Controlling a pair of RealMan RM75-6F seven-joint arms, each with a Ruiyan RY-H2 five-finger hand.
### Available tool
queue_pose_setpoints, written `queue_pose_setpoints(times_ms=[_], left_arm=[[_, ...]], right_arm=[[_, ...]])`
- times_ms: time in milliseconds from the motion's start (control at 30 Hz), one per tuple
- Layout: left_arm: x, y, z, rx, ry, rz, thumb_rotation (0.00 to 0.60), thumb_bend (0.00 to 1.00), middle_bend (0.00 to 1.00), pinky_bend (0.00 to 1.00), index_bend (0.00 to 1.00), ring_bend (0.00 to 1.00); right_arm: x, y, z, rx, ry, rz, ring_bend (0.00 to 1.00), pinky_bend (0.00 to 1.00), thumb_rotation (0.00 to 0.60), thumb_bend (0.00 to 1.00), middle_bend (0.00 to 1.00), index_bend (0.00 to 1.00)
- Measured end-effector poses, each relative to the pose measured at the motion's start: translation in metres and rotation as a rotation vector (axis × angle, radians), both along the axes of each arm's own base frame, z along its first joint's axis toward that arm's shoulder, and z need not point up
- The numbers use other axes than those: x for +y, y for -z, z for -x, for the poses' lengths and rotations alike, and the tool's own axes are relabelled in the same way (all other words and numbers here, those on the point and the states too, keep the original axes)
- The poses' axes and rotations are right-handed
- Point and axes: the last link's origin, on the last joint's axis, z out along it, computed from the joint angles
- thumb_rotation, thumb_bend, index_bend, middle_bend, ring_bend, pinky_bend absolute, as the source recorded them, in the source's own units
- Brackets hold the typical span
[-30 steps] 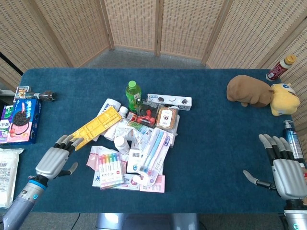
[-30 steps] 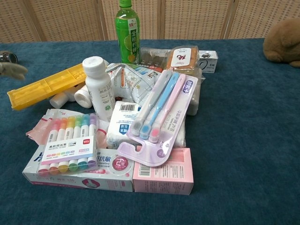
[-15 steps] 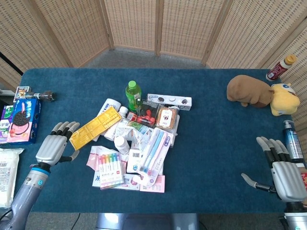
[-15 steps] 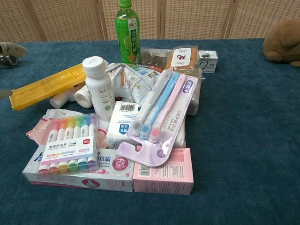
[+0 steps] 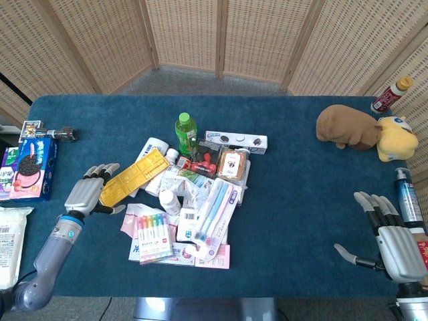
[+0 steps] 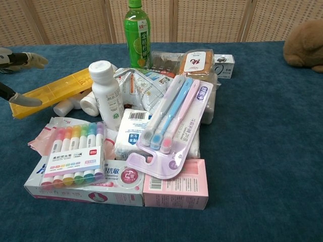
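— The long yellow plastic organiser box (image 5: 132,177) is where the left hand (image 5: 85,195) has ended up. A second ago that hand sat lower in the frame, short of the box; now it has come up and in, fingers spread either side of the box's near end.

— Holding it?

— Not that I can tell. In the chest view the fingertips (image 6: 36,60) sit above the yellow end at the far left edge and the thumb lies below it, so the hand is wide, bracketing the box, perhaps brushing it. The box hasn't shifted; it lies slanted at the left of the heap, centre-left of the head view.

— So it looks set for a grasp, not yet made. And around it?

— Just right of the box, a white pill bottle (image 6: 107,93); below, a pack of pastel highlighters (image 5: 152,236); behind, a green drink bottle (image 5: 186,132).

— The other hand?

— The right hand (image 5: 391,237), lower right corner, has slid slightly left, fingers apart, holding nothing, near a blue pump bottle (image 5: 406,197).
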Motion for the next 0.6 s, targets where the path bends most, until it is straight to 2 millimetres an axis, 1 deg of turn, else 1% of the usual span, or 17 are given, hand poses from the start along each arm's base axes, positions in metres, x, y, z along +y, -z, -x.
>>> queue_pose_setpoints(times_ms=[200, 233, 300, 333, 367, 400, 433, 467, 500, 533, 567, 600], left_arm=[[0.015, 0.011, 0.007, -0.039, -0.050, 0.013, 0.466, 0.16, 0.00, 0.00, 0.00, 0.00], [0.017, 0.013, 0.008, -0.048, -0.059, 0.018, 0.477, 0.16, 0.00, 0.00, 0.00, 0.00], [0.021, 0.020, 0.008, -0.078, -0.079, 0.036, 0.522, 0.17, 0.00, 0.03, 0.00, 0.00], [0.022, 0.023, 0.008, -0.094, -0.088, 0.043, 0.563, 0.20, 0.00, 0.07, 0.00, 0.00], [0.024, 0.027, 0.007, -0.108, -0.095, 0.052, 0.580, 0.22, 0.00, 0.10, 0.00, 0.00], [0.026, 0.032, 0.005, -0.120, -0.100, 0.064, 0.596, 0.26, 0.00, 0.15, 0.00, 0.00], [0.027, 0.035, 0.004, -0.126, -0.101, 0.070, 0.600, 0.31, 0.00, 0.22, 0.00, 0.01], [0.028, 0.038, 0.003, -0.129, -0.103, 0.074, 0.600, 0.34, 0.00, 0.26, 0.00, 0.03], [0.029, 0.042, 0.001, -0.137, -0.106, 0.079, 0.600, 0.39, 0.01, 0.33, 0.00, 0.08], [0.029, 0.045, 0.000, -0.143, -0.109, 0.081, 0.600, 0.43, 0.05, 0.42, 0.02, 0.16], [0.029, 0.046, -0.001, -0.147, -0.111, 0.079, 0.600, 0.47, 0.13, 0.51, 0.08, 0.26], [0.030, 0.046, -0.002, -0.151, -0.113, 0.067, 0.600, 0.50, 0.20, 0.58, 0.13, 0.33]], right_arm=[[0.003, -0.001, 0.001, -0.015, 0.012, -0.003, 0.00, 0.00, 0.329, 0.22, 0.00, 0.00], [0.003, -0.002, 0.001, -0.018, 0.013, -0.004, 0.00, 0.00, 0.328, 0.22, 0.00, 0.00], [0.004, -0.002, 0.001, -0.026, 0.013, -0.006, 0.00, 0.00, 0.324, 0.22, 0.00, 0.00], [0.005, -0.002, 0.000, -0.029, 0.012, -0.007, 0.00, 0.00, 0.323, 0.23, 0.00, 0.00], [0.005, -0.003, 0.000, -0.033, 0.012, -0.007, 0.00, 0.00, 0.324, 0.22, 0.00, 0.00], [0.006, -0.003, 0.000, -0.037, 0.012, -0.008, 0.00, 0.00, 0.324, 0.22, 0.00, 0.00], [0.007, -0.004, 0.000, -0.040, 0.013, -0.007, 0.00, 0.00, 0.326, 0.23, 0.00, 0.00], [0.007, -0.004, -0.001, -0.043, 0.013, -0.006, 0.00, 0.00, 0.324, 0.23, 0.00, 0.00], [0.008, -0.005, -0.001, -0.045, 0.012, -0.003, 0.00, 0.00, 0.323, 0.23, 0.00, 0.00], [0.008, -0.005, -0.001, -0.046, 0.012, -0.001, 0.00, 0.00, 0.322, 0.23, 0.00, 0.00], [0.009, -0.006, 0.000, -0.047, 0.013, 0.001, 0.00, 0.00, 0.322, 0.23, 0.00, 0.00], [0.010, -0.007, 0.000, -0.047, 0.013, 0.005, 0.00, 0.00, 0.322, 0.23, 0.00, 0.00]])
